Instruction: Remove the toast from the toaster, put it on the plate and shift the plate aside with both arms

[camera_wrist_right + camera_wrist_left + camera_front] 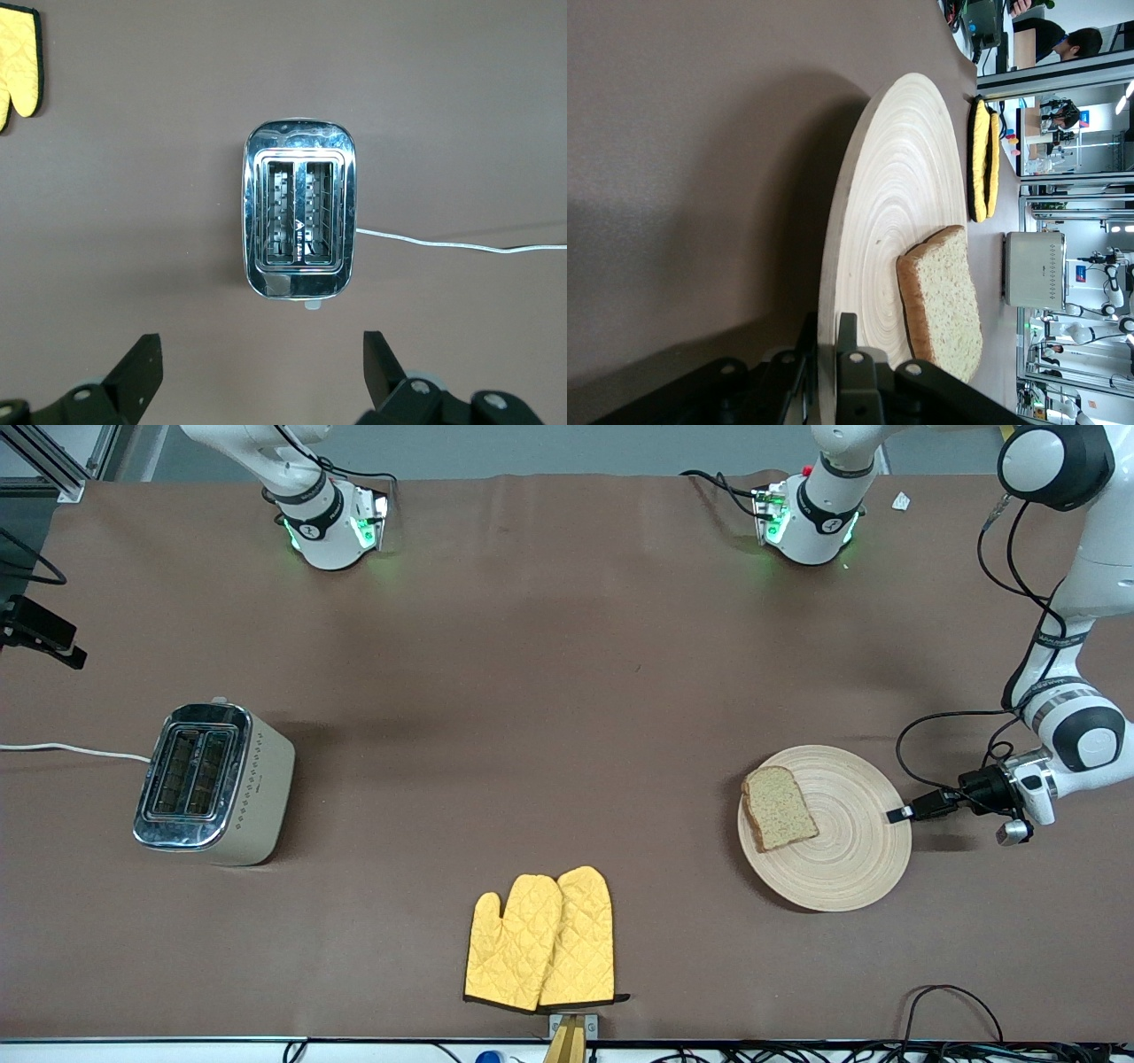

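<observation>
Table (567, 691): covered in matte brown cloth; it carries everything else.
Plate (850, 859): round pale wood with concentric ring grooves, lying flat toward the left arm's end of the table.
Key relation: the left gripper (897, 814) meets the plate edge-on at the rim on the left arm's side; its jaws are nearly closed, pinching that thin rim, one finger to its left and one to its right in the left wrist view. Any slide would probably run outward along that line.
Toaster (213, 784): boxy, chrome top, cream sides, both slots empty, white cord trailing; toward the right arm's end.
Right gripper (261, 372): hangs above the toaster with jaws wide apart, holding nothing; well apart from the plate, so the left arm is much nearer.
Oven mitts (542, 939): yellow, quilted, nearest the front camera.
Toast (778, 808): speckled brown slice with darker crust, flat on the plate, toward the rim away from the left gripper.
</observation>
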